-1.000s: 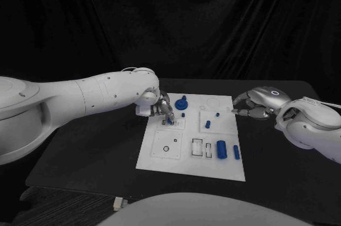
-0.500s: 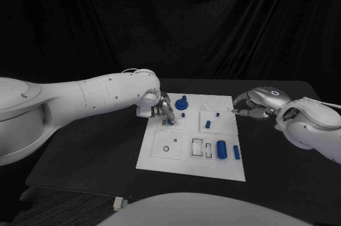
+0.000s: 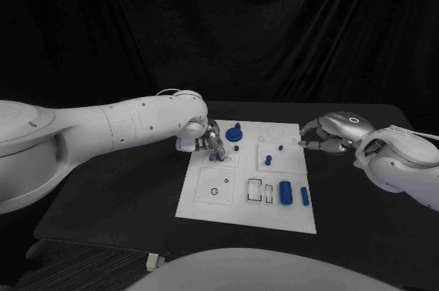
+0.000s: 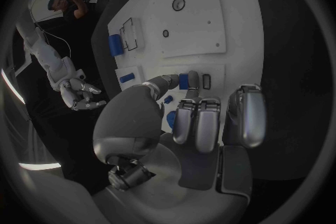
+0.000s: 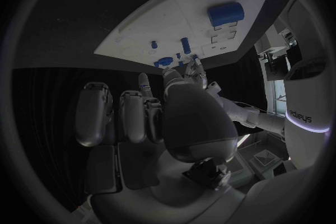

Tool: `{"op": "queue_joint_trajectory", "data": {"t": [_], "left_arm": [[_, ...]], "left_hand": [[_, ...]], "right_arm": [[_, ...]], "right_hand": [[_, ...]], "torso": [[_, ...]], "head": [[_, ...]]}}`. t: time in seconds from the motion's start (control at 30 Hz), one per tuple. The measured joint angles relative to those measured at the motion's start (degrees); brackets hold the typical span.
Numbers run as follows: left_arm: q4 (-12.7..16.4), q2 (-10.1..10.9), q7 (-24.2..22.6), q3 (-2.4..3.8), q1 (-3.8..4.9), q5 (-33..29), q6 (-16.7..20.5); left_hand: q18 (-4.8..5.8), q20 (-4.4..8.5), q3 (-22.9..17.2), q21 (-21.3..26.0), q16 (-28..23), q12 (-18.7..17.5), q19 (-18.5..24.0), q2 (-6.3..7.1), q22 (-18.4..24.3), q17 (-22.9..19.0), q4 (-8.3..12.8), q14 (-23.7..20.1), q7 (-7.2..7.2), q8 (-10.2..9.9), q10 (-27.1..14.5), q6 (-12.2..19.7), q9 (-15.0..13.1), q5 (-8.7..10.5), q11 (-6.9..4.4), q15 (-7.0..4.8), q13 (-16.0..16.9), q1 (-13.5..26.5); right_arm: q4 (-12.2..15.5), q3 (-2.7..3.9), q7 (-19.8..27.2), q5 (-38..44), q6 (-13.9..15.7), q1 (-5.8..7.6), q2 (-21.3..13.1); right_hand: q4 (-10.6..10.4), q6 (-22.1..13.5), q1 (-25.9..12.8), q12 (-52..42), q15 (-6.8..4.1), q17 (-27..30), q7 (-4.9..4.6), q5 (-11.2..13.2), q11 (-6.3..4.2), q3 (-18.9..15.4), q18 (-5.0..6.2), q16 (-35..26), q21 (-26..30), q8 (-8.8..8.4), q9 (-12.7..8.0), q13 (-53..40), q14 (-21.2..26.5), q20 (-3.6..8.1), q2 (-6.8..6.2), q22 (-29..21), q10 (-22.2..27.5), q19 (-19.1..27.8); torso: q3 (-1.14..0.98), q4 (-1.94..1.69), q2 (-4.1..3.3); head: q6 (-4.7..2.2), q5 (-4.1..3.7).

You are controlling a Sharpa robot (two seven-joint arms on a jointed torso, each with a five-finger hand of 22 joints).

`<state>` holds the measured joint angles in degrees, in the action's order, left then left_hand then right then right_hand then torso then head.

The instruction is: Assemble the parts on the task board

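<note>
1. A robotics lab or test bench, set up like a studio.
2. Black curtains (image 3: 275, 44) hang behind a black table (image 3: 119, 196).
3. A white task board (image 3: 229, 205) with blue parts (image 3: 285, 193) lies on the table.

Left hand (image 3: 209, 141) hides the small blue part's (image 4: 188, 79) seating

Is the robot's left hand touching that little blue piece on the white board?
Touching. In the left wrist view, the left hand pinches a small blue part between thumb and fingertip, just above the task board.
</note>
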<state>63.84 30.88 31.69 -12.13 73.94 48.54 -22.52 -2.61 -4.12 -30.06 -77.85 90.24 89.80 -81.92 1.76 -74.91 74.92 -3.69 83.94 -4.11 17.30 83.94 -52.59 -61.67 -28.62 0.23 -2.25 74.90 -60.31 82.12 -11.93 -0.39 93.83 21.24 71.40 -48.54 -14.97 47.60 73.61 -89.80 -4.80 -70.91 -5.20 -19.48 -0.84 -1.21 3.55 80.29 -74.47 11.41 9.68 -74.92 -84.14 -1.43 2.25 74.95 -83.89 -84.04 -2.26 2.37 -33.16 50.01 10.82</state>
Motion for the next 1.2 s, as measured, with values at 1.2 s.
{"op": "queue_joint_trajectory", "data": {"t": [1.2], "left_arm": [[-0.60, -0.64, -0.22, 0.11, -0.22, 0.64, 0.45]], "left_hand": [[0.00, 0.00, -1.57, 0.23, 0.00, 0.00, 0.00, 0.10, 0.00, -0.01, 1.57, 0.00, -0.47, 0.01, 0.00, -0.10, 0.13, 0.27, 0.00, 0.00, 0.00, 0.38]], "right_arm": [[-0.17, 0.00, 0.00, -0.91, -0.49, -0.05, 0.15]], "right_hand": [[0.25, 0.21, 0.02, 0.00, 0.00, 0.33, -0.21, -0.23, 0.00, 0.05, 0.00, 0.01, 0.48, 0.00, -0.08, 0.01, 0.00, 0.00, 0.02, -0.02, 0.00, 0.00]], "torso": [[0.01, -0.01, 0.00]], "head": [[0.00, 0.18]]}}
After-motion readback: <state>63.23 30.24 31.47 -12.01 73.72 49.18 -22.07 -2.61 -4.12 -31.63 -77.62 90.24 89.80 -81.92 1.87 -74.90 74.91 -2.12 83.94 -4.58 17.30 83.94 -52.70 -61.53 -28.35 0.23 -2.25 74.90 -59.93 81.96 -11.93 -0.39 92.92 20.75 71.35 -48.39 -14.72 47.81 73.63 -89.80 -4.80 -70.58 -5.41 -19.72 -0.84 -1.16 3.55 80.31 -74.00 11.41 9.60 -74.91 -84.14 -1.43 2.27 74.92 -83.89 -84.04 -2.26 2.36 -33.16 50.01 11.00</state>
